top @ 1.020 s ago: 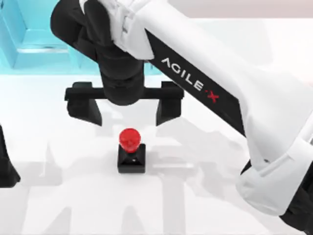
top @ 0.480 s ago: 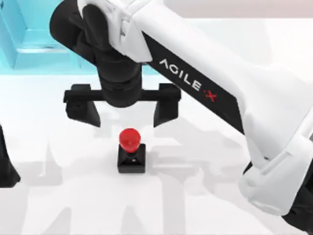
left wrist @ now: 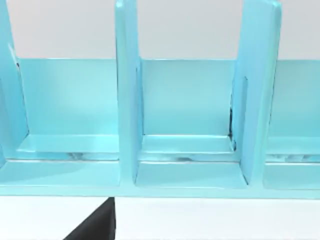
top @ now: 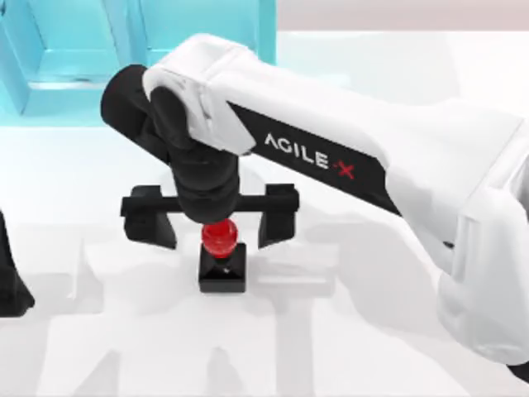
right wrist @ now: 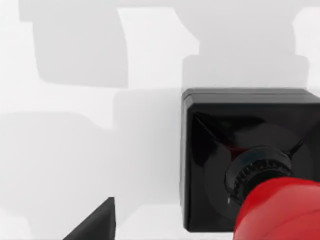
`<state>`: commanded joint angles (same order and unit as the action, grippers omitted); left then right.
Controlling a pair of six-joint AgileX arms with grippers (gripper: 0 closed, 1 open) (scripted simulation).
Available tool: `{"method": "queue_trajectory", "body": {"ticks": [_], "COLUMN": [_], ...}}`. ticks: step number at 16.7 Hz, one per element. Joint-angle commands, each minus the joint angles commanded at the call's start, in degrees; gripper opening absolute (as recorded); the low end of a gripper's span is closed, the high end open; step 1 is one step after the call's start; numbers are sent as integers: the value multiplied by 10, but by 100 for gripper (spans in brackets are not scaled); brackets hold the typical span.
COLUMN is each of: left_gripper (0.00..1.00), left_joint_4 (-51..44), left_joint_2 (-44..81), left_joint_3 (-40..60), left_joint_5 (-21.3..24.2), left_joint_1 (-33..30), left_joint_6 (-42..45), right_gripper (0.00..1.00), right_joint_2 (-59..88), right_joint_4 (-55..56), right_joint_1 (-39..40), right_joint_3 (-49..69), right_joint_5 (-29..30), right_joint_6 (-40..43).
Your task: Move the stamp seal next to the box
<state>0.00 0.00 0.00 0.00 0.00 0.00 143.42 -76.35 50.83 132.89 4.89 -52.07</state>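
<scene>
From above, we see our right gripper (top: 212, 222) hanging over the small stamp seal with its black square base and glossy red rounded knob (top: 221, 256). Its two black fingers (top: 151, 225) are spread wide apart, one on each side of the red knob and touching neither side of it; the knob sits just under the gripper's body, midway between the fingers. The stamp stands upright on the white table (top: 355, 331), knob uppermost, long axis vertical, its square base set square to the table edges.

Our right wrist view gives what the top view cannot: the stamp close up, with the black ribbed collar where the knob joins the base.

Our left wrist view faces the pale blue open box with upright dividers (left wrist: 127, 110), standing beyond the gripper at the table's far left. Our left arm (top: 10, 281) sits parked at the left edge; we cannot tell its gripper's state.
</scene>
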Motion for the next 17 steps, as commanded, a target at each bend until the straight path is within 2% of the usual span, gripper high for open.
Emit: {"method": "queue_trajectory", "body": {"ticks": [4, 9, 17], "left_gripper": [100, 100, 100], "left_joint_4": [0, 0, 0], "left_joint_2": [0, 0, 0], "left_joint_3": [0, 0, 0], "left_joint_5": [0, 0, 0], "left_joint_1": [0, 0, 0], "left_joint_6": [0, 0, 0], "right_gripper": [100, 100, 40], "right_joint_2": [-15, -16, -16], "right_joint_4": [66, 70, 70], "right_joint_1": [0, -1, -1], "right_joint_3": [-78, -83, -83], "right_joint_5": [0, 0, 0], "right_joint_6": [1, 1, 1]}}
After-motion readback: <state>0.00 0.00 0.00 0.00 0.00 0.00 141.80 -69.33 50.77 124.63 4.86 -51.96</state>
